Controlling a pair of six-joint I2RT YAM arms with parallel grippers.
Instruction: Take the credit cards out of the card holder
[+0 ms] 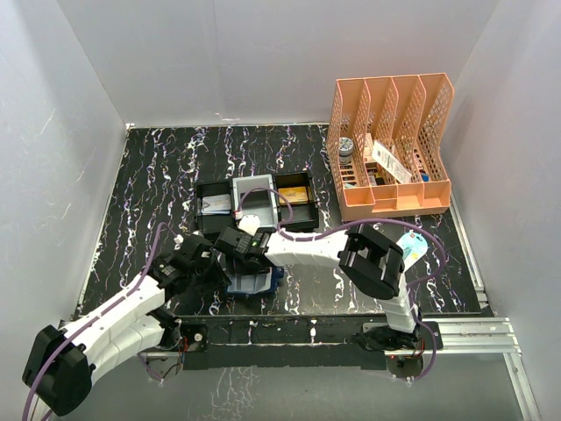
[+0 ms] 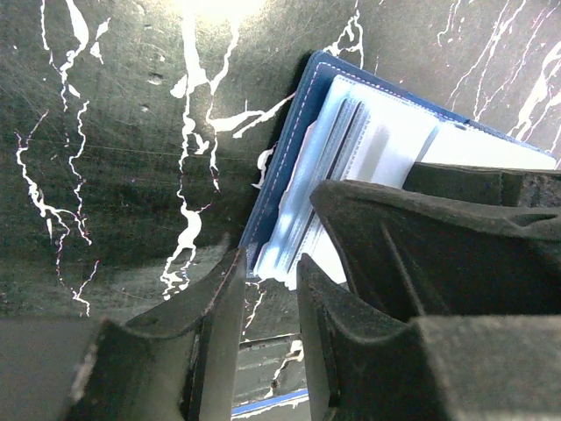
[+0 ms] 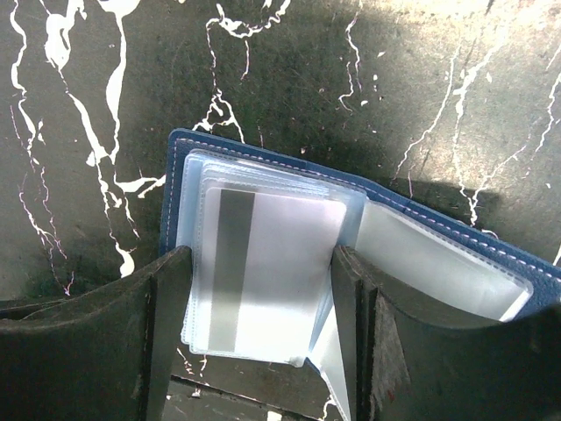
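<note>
The card holder (image 1: pixel 256 283) (image 2: pixel 289 140) (image 3: pixel 175 149) lies open on the black marbled table, its navy cover underneath and clear sleeves fanned on top. One credit card (image 3: pixel 272 263), pale grey with a dark stripe, shows inside the top sleeve. My right gripper (image 1: pixel 248 254) (image 3: pixel 261 259) stands open over the holder, one finger at each side edge of the sleeve stack. My left gripper (image 1: pixel 210 263) (image 2: pixel 269 261) is narrowly open at the holder's near corner, with table showing through the gap. The right gripper's dark fingers (image 2: pixel 438 228) hide part of the holder in the left wrist view.
A black-and-white compartment tray (image 1: pixel 213 184) just behind the holder contains cards and a tan block (image 1: pixel 294 195). An orange file rack (image 1: pixel 390 145) stands at the back right. White walls close in the table on three sides.
</note>
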